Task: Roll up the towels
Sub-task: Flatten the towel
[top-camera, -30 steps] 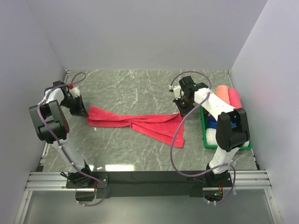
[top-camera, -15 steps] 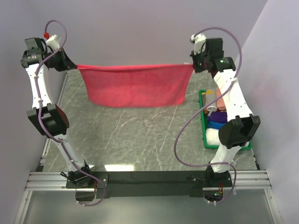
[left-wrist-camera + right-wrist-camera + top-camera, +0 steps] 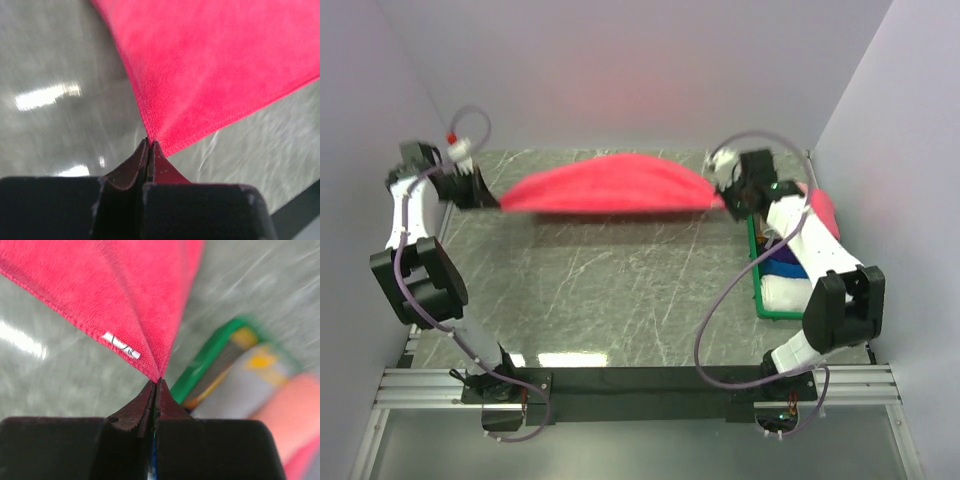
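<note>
The crimson-red towel (image 3: pixel 610 186) hangs stretched in the air between my two grippers, blurred, over the far part of the grey table. My left gripper (image 3: pixel 492 200) is shut on its left corner; the left wrist view shows the jaws (image 3: pixel 149 145) pinched on the red cloth (image 3: pixel 220 65). My right gripper (image 3: pixel 725 198) is shut on the right corner; the right wrist view shows the jaws (image 3: pixel 156 384) pinched on the cloth (image 3: pixel 115 295) near its white label (image 3: pixel 121 345).
A green bin (image 3: pixel 761 290) at the right edge holds rolled towels, pink (image 3: pixel 820 212), blue and white. It also shows in the right wrist view (image 3: pixel 210 357). Grey walls close the back and both sides.
A second ago the towel lay crumpled on the table. Both grippers lifted it high and spread it, and now they have come down with it, the cloth billowing.
</note>
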